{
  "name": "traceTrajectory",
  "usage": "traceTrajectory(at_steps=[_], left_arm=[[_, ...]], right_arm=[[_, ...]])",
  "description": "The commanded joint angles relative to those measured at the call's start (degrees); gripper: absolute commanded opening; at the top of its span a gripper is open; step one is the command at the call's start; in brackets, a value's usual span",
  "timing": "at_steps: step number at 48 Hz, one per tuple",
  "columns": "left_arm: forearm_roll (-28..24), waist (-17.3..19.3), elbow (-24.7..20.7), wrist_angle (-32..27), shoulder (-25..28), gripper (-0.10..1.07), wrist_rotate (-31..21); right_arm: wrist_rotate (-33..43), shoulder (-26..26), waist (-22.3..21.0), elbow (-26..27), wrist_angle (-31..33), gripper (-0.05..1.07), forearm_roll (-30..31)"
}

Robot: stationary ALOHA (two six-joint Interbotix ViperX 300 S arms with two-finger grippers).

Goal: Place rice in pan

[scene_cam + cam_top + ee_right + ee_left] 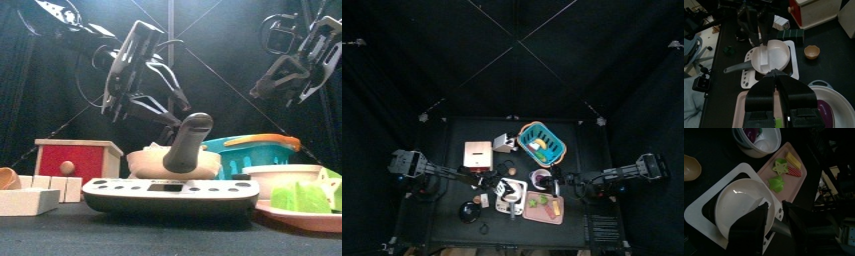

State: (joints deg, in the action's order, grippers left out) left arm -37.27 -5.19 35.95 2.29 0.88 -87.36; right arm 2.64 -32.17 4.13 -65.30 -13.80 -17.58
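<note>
A white pan [775,54] with a grey handle [736,67] sits on a white scale [171,194] at the table's middle front. It also shows in the left wrist view [741,203]. I cannot make out any rice. My left gripper [774,220] is open and hangs just above the pan's front rim, with the handle beside it. My right gripper [775,76] is shut and empty. It is held high to the right of the pan [301,60].
A white bowl [763,139] with something purple and a pink tray [794,175] of cut green and yellow food lie right of the scale. A small brown bowl [811,51], a red box [78,158] and a teal basket [257,152] stand behind.
</note>
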Motion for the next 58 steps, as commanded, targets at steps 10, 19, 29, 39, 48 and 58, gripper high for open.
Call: traceTrajectory(at_steps=[10, 19, 29, 39, 48, 58], left_arm=[[0.6, -2.9, -0.4, 0.2, -0.4, 0.54, 0.1], [2.5, -4.3, 0.0, 0.2, 0.4, 0.54, 0.1], [4.3, -4.4, 0.9, 0.2, 1.4, 0.54, 0.1], [4.4, -4.0, 1.0, 0.2, 2.2, 0.54, 0.1], [4.4, -4.0, 0.9, -0.4, 3.3, 0.54, 0.1], [4.3, -2.6, 0.6, -2.9, 3.3, 0.54, 0.1]], right_arm=[[0.0, -0.4, -0.1, 1.2, -0.3, 0.01, -0.1], [0.0, -0.3, -0.1, 1.2, -0.3, 0.01, 0.0], [-0.1, -0.4, -0.1, 1.2, -0.3, 0.01, 0.1], [-0.1, -0.4, -0.2, 1.2, -0.3, 0.01, 0.2], [-0.1, -0.3, -0.2, 1.1, -0.3, 0.01, 0.1], [-0.1, -0.3, -0.1, 1.0, -0.3, 0.01, 0.2]])
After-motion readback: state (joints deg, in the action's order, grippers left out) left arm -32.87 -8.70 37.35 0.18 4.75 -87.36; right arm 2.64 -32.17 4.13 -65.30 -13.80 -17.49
